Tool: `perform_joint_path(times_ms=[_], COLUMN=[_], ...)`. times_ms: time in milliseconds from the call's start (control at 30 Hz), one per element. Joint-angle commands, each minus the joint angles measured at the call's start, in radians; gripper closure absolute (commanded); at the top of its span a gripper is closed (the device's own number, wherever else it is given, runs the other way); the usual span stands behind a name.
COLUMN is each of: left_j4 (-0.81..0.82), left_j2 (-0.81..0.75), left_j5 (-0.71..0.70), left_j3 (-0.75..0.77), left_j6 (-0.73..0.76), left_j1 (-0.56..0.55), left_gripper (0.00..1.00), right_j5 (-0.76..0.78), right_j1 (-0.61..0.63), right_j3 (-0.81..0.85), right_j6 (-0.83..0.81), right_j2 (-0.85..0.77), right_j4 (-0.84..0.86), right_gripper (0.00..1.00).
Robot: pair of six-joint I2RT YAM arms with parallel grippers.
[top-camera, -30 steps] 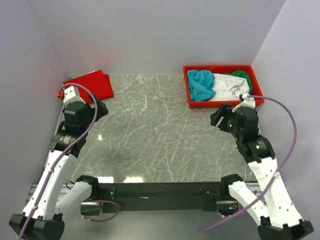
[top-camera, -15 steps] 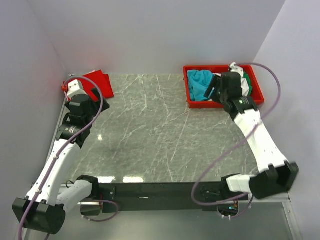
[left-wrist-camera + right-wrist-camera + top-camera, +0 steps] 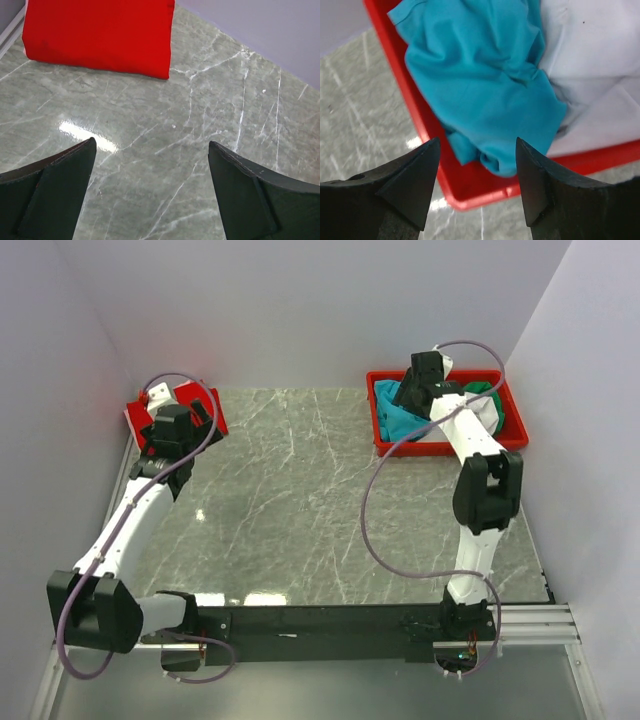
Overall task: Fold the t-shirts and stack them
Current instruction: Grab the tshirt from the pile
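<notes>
Teal t-shirt (image 3: 485,85) is crumpled in the left part of the red bin (image 3: 440,448) at the far right of the table (image 3: 300,500), with the white t-shirt (image 3: 590,75) right against it and a bit of the green t-shirt (image 3: 480,388) at the far end. My right gripper (image 3: 477,145) hangs over the teal one, fingers spread wide, holding nothing. The red t-shirt (image 3: 100,30) lies folded flat in the far left corner. My left gripper (image 3: 151,145) is just on the near side of it, over bare marble, also spread and not holding anything
</notes>
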Motion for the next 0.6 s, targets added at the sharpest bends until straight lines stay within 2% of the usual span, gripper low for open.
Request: perform_joint_path(times_ms=[0, 200, 567], left_j4=[0.058, 0.048, 0.043], left_j2=[0.029, 0.101, 0.145], left_j5=[0.031, 0.068, 0.134], left_j3=[0.056, 0.094, 0.094], left_j6=[0.0, -0.001, 0.008], left_j1=[0.024, 0.065, 0.102], left_gripper=[0.01, 0.01, 0.01], right_j5=[0.014, -0.01, -0.042], right_j1=[-0.031, -0.063, -0.062], right_j3=[0.106, 0.173, 0.093], right_j6=[0.047, 0.084, 0.095], right_j2=[0.069, 0.162, 0.18], right_j4=[-0.025, -0.079, -0.073], right_gripper=[0.32, 0.32, 0.32])
